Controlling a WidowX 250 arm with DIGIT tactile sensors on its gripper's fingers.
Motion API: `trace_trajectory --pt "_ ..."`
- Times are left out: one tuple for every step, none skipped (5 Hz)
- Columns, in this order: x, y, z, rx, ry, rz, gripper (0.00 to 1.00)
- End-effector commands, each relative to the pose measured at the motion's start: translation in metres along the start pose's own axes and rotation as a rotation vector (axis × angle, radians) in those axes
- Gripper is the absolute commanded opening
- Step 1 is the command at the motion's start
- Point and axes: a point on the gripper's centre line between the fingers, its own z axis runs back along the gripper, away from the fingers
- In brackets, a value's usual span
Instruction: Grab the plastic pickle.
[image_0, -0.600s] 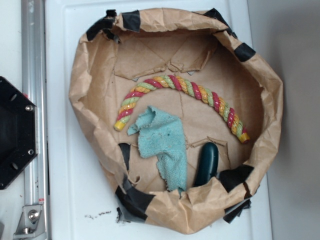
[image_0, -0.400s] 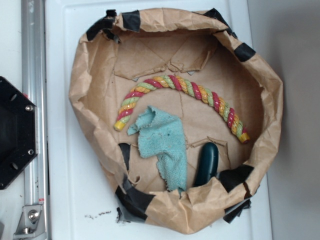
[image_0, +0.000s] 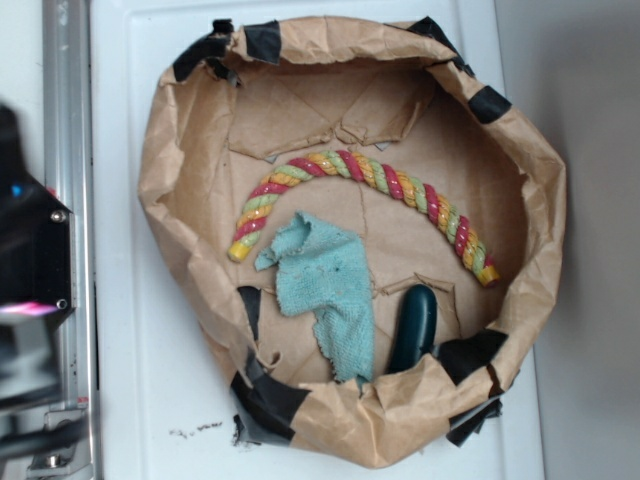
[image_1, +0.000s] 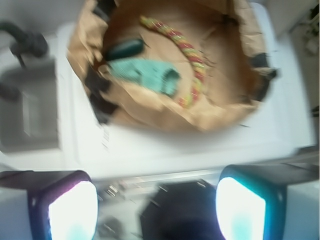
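Over at the far left of the exterior view, a blurred black part of the robot arm sits beside a metal rail, off the white counter. Next comes the brown paper basin, its crumpled rim patched with black tape. Inside it, a red-yellow-green twisted rope arcs across the middle, and a teal frayed cloth lies just below the rope's left half. Right of the cloth, just beside its lower tail, the plastic pickle lies near the basin's lower wall; its lower end is hidden behind the folded paper rim, and a black tape patch sits just to its right.

From the wrist view, which is blurred, the basin shows from the metal rail's side: the pickle lies at its upper left with the cloth just below it and the rope running to the right. This view alone shows the pincer, its two glowing fingers standing well apart with nothing between them, on the near side of the basin, well apart from the pickle.
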Motion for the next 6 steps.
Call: trace_trajectory --pt "0.062 -0.002 -0.057 -0.046 -0.084 0.501 1.00" --pt "0.084 -0.006 -0.101 -0.057 -0.018 0.602 1.00" --pt "0.098 -0.013 -0.124 -0.034 -0.012 0.615 1.00" --pt "0.110 -0.029 -0.140 -0.051 -0.012 0.569 1.00" --pt "0.114 -0.042 -0.156 -0.073 -0.012 0.518 1.00" --pt "0.115 -0.051 -0.171 -0.119 -0.004 0.514 1.00"
